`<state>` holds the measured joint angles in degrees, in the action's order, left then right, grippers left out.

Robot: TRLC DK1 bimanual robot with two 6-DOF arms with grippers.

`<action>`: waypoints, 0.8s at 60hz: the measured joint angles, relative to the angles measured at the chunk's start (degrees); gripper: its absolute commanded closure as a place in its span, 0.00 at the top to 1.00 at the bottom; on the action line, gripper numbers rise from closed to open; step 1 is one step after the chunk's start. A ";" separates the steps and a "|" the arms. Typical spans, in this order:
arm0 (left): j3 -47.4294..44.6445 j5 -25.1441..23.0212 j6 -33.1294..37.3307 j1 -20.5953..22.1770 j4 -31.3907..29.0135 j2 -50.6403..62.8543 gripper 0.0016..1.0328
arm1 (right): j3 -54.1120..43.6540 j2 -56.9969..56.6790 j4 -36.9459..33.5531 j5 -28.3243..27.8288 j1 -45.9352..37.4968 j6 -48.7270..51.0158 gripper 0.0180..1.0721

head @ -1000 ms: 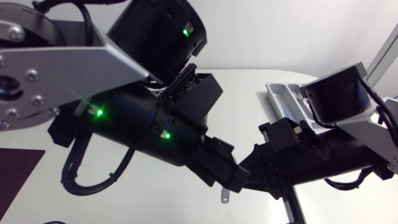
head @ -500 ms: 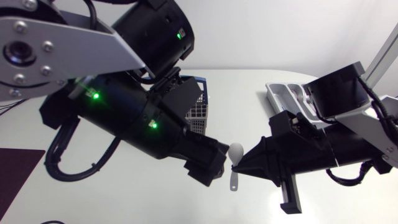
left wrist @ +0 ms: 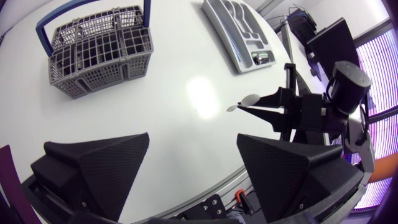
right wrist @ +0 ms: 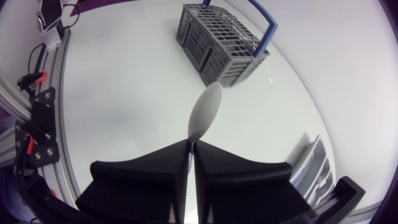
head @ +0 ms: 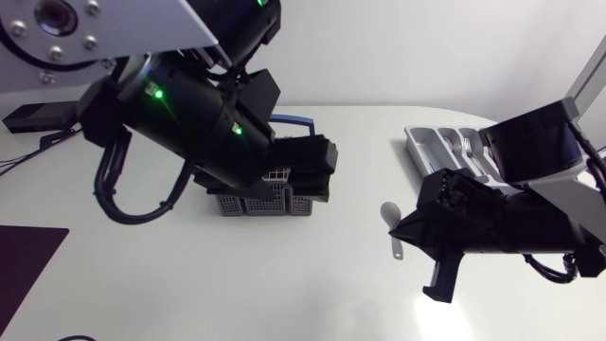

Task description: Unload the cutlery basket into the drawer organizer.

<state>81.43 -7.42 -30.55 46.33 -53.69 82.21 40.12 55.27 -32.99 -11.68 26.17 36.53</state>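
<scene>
- Pale spoon (right wrist: pixel 205 111) clamped in the right gripper (right wrist: pixel 191 144), fingers pressed together on the neck, bowl poking out ahead of the tips. Carried in the air over the table (head: pixel 284 294), between the cutlery basket (head: pixel 256 201) and the drawer organizer (head: pixel 445 142), nearer the organizer.
- Narrow hold on a thin, smooth neck: could swivel or slide out on a fast swing or a sudden stop, then drop on bare table short of the organizer.
- Could end up in the wrong slot, with forks and other pieces already lying in the organizer's compartments. Needs lining up along a slot before letting go; released crosswise, likely to straddle a divider.
- Could knock the organizer's rim, or shove it further toward the table's far right edge where it sits, if lowered too steeply.
- Left gripper (left wrist: pixel 193 140) with fingers wide apart and nothing between them, hanging above the basket, which stands near the table's middle toward the far edge. Could clip the blue handle (right wrist: pixel 272 27) or a basket wall if brought down unaimed.
- Little danger of arm meeting arm for now: well apart, open table between.
- Smooth, glossy white tabletop with a glare patch (left wrist: pixel 200 93): probably slippery, so anything dropped likely to skid.
- Plenty of bare surface between basket and organizer and along the near edge; dark mat (head: pixel 28 260) at the near left corner, well away.
- No cutlery made out in the basket compartments on show; cannot tell for the hidden ones.
</scene>
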 measured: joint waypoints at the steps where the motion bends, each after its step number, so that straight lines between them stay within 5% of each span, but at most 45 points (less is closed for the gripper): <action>1: 0.15 0.35 -0.20 -0.15 0.07 0.09 0.96 | -0.13 -0.11 0.00 0.92 0.00 0.11 0.05; 9: 0.70 3.96 -1.22 -1.33 0.20 1.05 0.96 | -2.01 -1.07 1.05 8.61 -0.85 2.73 0.05; 25: 0.70 9.81 -1.09 -3.28 -0.55 1.60 0.96 | -4.83 -2.38 3.72 14.97 -9.62 11.32 0.05; 48: -0.79 11.41 6.56 -9.14 0.20 1.57 0.96 | -5.40 0.83 13.53 14.93 -30.32 28.15 0.05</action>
<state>80.64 3.99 -23.99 37.19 -53.49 83.79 34.72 56.10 -19.46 3.25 -4.14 64.69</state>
